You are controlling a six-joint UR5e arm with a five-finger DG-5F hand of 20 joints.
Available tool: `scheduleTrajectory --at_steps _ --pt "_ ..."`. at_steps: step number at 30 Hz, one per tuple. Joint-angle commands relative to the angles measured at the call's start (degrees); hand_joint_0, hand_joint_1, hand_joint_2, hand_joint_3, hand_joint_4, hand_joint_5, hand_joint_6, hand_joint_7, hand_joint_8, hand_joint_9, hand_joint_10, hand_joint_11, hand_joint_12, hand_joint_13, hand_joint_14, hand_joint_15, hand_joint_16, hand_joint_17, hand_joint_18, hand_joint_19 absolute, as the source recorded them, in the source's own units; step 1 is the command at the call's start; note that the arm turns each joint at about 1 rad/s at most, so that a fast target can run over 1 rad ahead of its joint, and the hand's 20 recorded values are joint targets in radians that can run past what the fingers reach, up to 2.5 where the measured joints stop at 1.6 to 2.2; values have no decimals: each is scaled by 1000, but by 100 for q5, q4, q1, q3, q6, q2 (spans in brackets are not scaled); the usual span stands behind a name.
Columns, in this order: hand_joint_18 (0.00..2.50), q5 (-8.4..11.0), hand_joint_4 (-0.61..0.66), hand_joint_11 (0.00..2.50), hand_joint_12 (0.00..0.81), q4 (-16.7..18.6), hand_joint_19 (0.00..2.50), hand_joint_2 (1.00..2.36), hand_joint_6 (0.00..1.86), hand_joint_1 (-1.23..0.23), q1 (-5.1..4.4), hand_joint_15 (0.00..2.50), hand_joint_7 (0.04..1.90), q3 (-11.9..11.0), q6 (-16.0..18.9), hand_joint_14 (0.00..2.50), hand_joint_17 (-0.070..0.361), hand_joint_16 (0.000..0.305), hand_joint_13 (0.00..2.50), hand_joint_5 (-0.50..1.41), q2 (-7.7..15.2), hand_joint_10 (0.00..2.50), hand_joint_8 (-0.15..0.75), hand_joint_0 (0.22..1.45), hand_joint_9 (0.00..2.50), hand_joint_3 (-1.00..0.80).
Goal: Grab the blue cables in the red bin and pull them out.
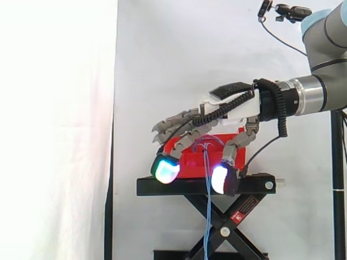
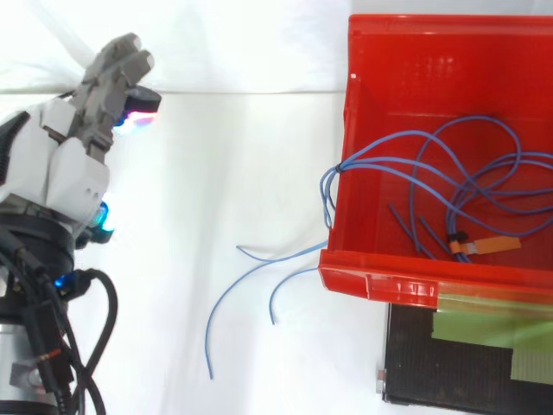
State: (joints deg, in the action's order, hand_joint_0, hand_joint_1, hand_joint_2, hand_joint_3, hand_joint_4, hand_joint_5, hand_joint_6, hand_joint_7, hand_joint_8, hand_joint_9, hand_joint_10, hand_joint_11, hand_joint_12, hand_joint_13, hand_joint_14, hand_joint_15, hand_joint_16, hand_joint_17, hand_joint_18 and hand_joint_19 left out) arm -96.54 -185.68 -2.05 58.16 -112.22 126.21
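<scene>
The red bin stands on a black stand. A bundle of thin blue cables loops inside the bin, climbs over its left wall and hangs down in the air, where loose ends dangle. In the side view the blue cables hang down past the stand. My hand hovers to the left of the bin, well apart from it and from the cables. In the side view the hand is at bin height, open, its fingers relaxed and pointing downward, with glowing fingertips and nothing between them.
An orange tag lies among the cables in the bin. The black stand top with tape on it shows below the bin. A white cloth covers the space between hand and bin.
</scene>
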Motion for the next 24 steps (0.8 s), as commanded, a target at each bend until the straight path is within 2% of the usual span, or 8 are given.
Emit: scheduleTrajectory --at_steps 1,6,11,20,22,24 --pt "92 4 275 209 334 -21 468 1000 8 -876 20 281 534 -77 -261 9 107 48 103 528 0 7 255 788 334 -1000" --pt "125 12 259 236 333 23 470 1000 6 -925 38 278 570 -130 -542 11 107 48 121 564 0 9 255 784 362 -1000" --pt "172 12 234 274 329 234 491 1000 4 -978 47 295 594 -121 -876 10 105 47 148 581 0 9 253 782 385 -1000" --pt "307 12 199 351 330 261 519 1000 2 -1076 91 309 619 -121 -991 11 99 44 228 622 0 11 259 802 504 -1000" --pt "323 12 191 364 327 269 530 1000 1 -1076 91 312 631 -95 -991 11 99 44 239 640 0 11 256 804 516 -1000" --pt "330 12 186 360 326 348 534 1000 1 -1075 99 311 631 116 -991 11 98 44 241 642 0 11 257 806 520 -1000"
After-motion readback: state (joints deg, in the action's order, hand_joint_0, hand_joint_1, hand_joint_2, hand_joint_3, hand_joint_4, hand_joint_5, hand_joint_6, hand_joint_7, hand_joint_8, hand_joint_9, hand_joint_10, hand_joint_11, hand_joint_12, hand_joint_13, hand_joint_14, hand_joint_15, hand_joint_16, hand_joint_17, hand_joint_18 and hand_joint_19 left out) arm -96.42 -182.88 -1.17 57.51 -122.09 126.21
